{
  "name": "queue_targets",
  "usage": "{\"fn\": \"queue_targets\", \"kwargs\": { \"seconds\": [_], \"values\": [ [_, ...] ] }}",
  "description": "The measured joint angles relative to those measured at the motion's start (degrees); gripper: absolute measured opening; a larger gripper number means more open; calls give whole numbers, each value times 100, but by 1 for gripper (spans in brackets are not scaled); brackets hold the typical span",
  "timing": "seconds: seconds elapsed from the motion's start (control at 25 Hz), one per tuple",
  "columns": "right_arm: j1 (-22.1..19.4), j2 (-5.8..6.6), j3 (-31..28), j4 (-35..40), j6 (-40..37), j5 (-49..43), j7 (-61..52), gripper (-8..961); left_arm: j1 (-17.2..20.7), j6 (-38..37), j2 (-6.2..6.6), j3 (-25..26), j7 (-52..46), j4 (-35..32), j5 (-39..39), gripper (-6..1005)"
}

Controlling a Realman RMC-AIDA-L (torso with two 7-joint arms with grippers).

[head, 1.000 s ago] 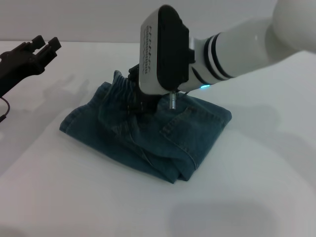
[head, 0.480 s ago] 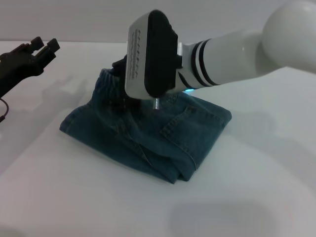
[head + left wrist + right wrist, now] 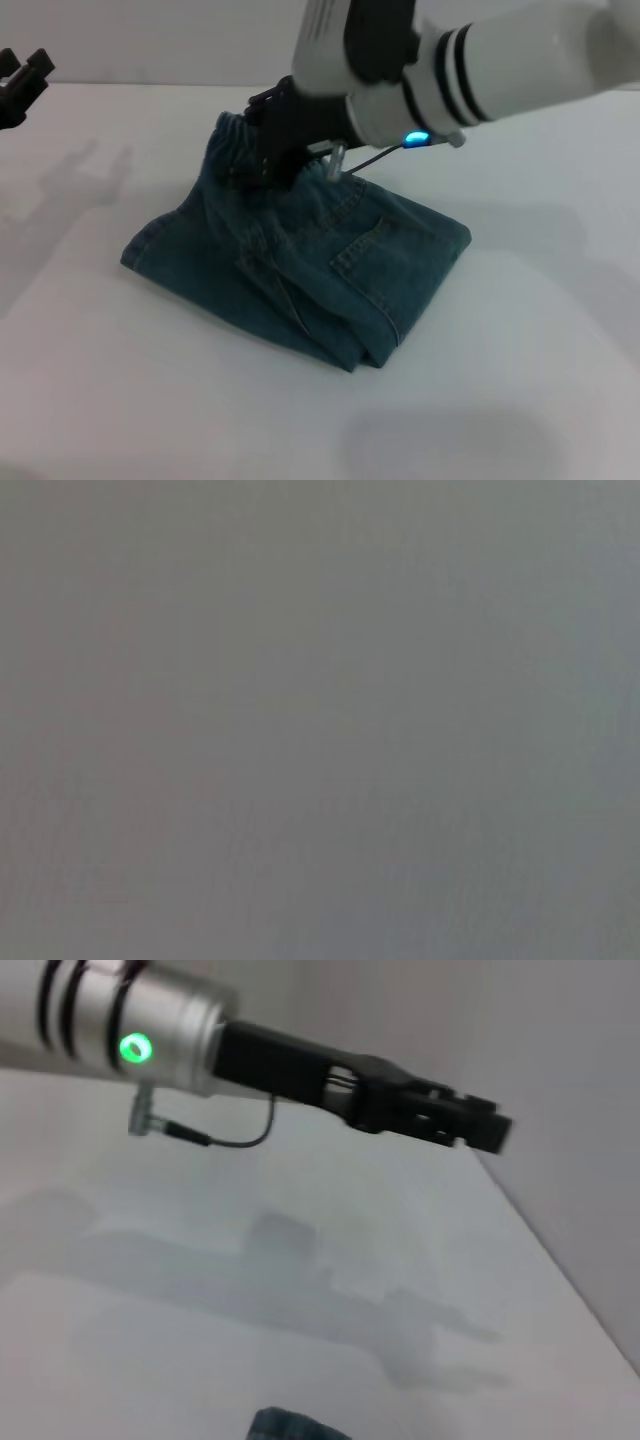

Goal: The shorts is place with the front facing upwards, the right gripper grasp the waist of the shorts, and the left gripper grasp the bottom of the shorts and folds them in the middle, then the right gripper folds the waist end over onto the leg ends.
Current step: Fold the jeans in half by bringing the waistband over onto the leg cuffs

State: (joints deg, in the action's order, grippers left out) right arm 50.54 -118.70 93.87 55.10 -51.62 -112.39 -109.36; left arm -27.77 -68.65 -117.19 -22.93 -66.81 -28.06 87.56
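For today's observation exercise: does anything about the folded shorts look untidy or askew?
Yes. The shorts are folded, but unevenly: the elastic waist is bunched up beside the right gripper, not flat, and the near corner is rumpled. The left gripper is off to the far left.

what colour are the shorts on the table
Blue-green denim; the shorts show best in the head view.

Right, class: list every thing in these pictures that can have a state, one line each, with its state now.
shorts: folded into a compact stack on the table, not flat at the far end.
waist of the shorts: raised off the stack, beside the right gripper.
right gripper: at the waistband; grip hidden.
left gripper: held in the air, away from the shorts.
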Motion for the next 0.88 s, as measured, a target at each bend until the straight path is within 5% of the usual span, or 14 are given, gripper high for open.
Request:
{"fn": "queue_targets", "kwargs": {
  "seconds": [0.56, 0.88],
  "values": [
    [-3, 8, -586, 17, -796, -505, -701, 786, 28, -9, -32, 7, -5, 35, -4, 494],
    [-13, -5, -860, 331, -2559, -547, -1080, 787, 50, -5, -47, -32, -5, 101, -2, 494]
  ]
}}
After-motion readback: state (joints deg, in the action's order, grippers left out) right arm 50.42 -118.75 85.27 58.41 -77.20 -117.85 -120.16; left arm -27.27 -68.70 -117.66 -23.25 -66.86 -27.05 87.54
